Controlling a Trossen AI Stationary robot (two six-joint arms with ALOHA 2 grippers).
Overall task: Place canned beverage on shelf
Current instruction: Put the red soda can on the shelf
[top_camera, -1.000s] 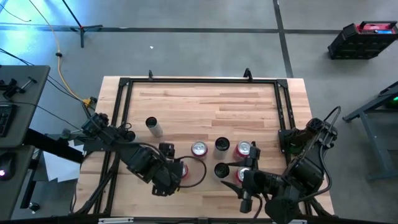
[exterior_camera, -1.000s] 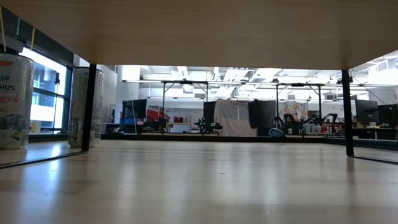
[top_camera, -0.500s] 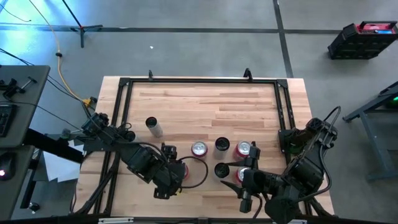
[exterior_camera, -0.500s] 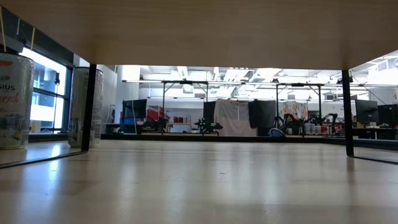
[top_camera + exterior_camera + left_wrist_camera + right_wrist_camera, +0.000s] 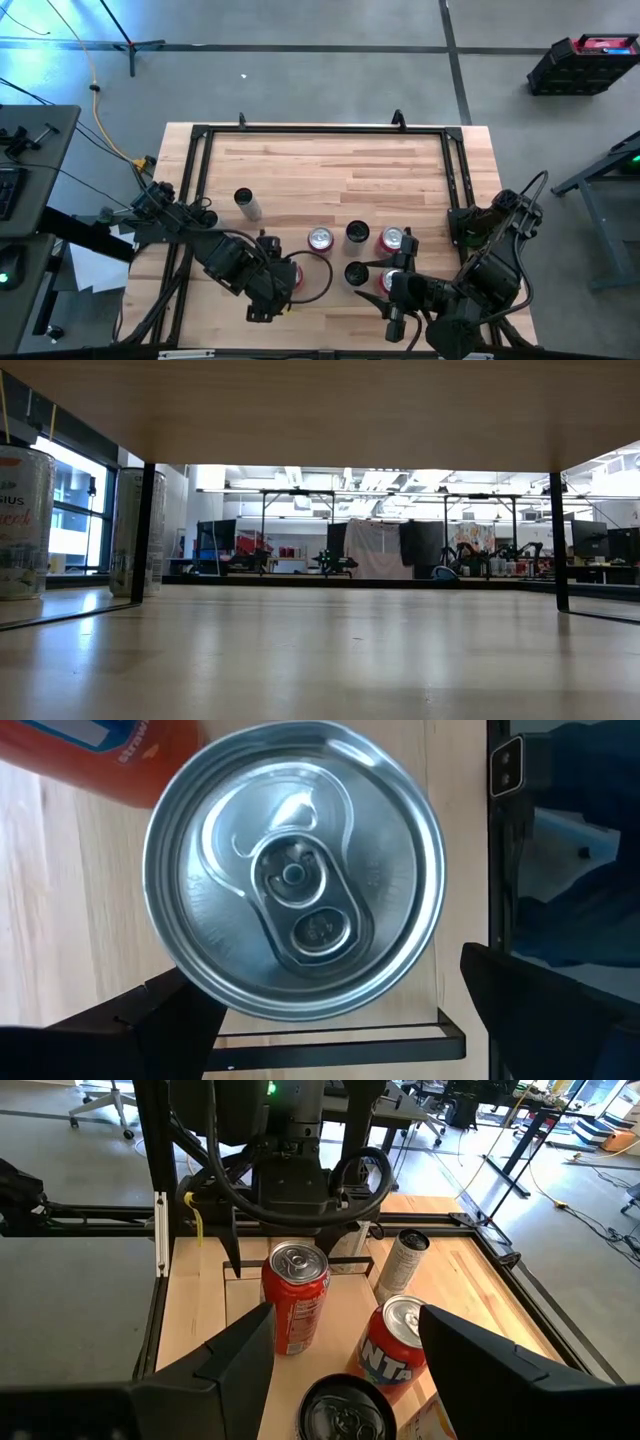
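Note:
A red can with a silver top stands upright on its base at the left end of the pale shelf, close to the shelf's dark rail. My left gripper points down over this can, open, one finger on each side of the can's top. I cannot tell whether the fingers touch it. My right gripper hangs open over the cans at the shelf's right part. In the low view the shelf shows from below.
Two red cans and two dark-topped cans stand between the arms. A slim silver can stands farther left. Black frame tubes run along the table's edges. The far half of the tabletop is bare wood.
My left gripper has turned and tipped a little in place over the red can, and its fingers stay apart. The can has not moved.

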